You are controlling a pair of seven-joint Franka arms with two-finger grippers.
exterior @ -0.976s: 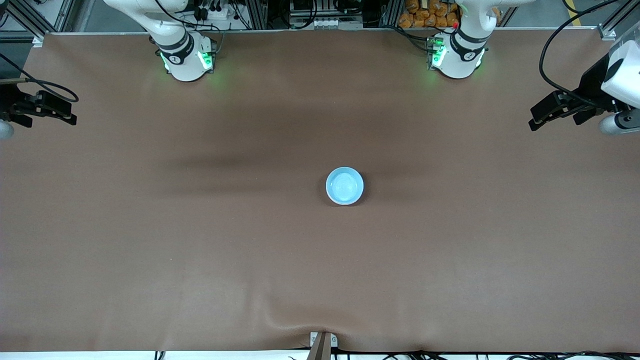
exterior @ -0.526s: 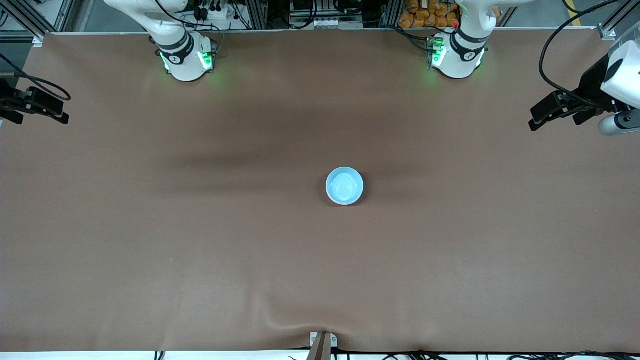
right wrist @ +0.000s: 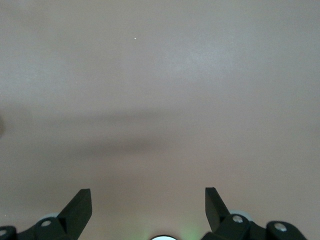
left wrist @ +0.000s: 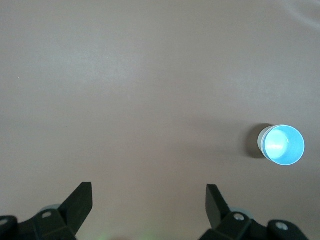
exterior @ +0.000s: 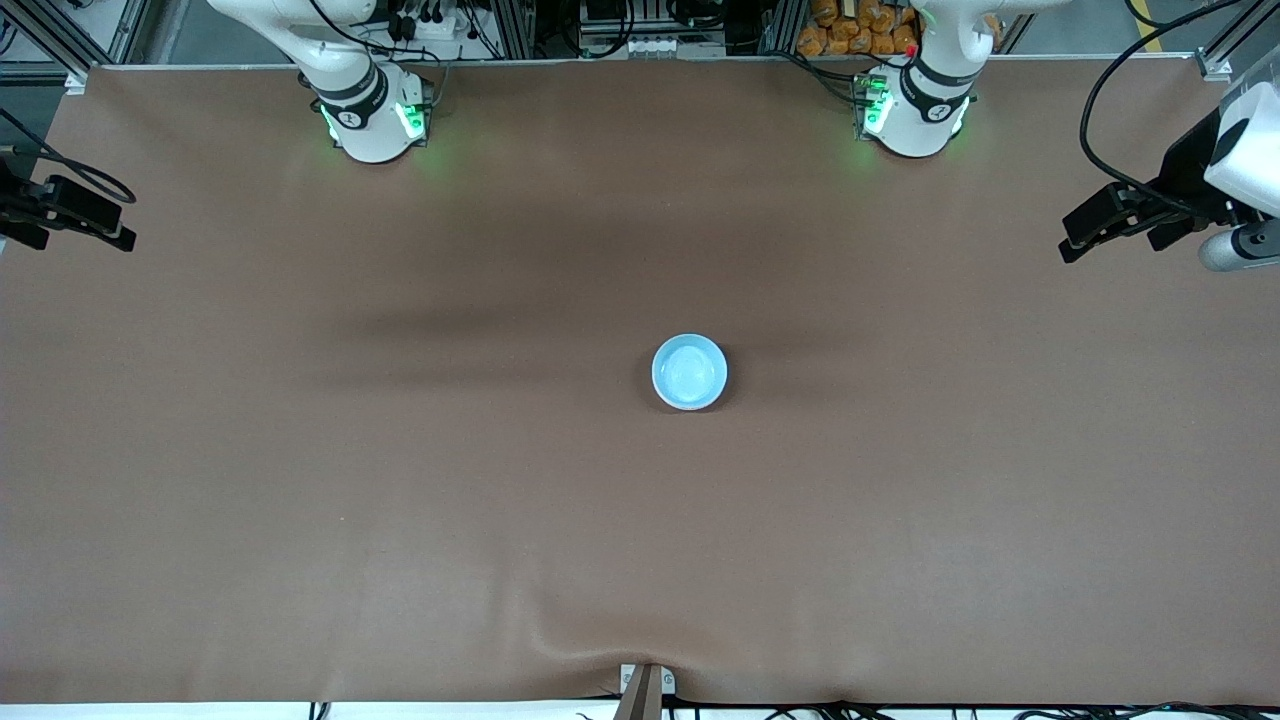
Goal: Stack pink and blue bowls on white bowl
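Note:
The blue bowl [exterior: 689, 372] stands upright near the middle of the brown table [exterior: 400, 450], and it also shows in the left wrist view [left wrist: 283, 145]. A pale wall shows under its rim; I cannot tell whether that is another bowl. The pink bowl and the white bowl are not visible apart from it. My left gripper [exterior: 1105, 245] hangs open over the left arm's end of the table, with bare cloth between its fingers [left wrist: 149, 192]. My right gripper [exterior: 85, 235] hangs open over the right arm's end, also holding nothing [right wrist: 148, 197].
Both arm bases [exterior: 375, 120] [exterior: 915, 115] stand along the table edge farthest from the front camera. A small clamp [exterior: 645, 685] sits at the nearest edge, where the cloth is wrinkled. Racks and cables lie past the bases.
My right gripper has drawn a little farther out toward its end of the table. The left gripper and the blue bowl have not moved.

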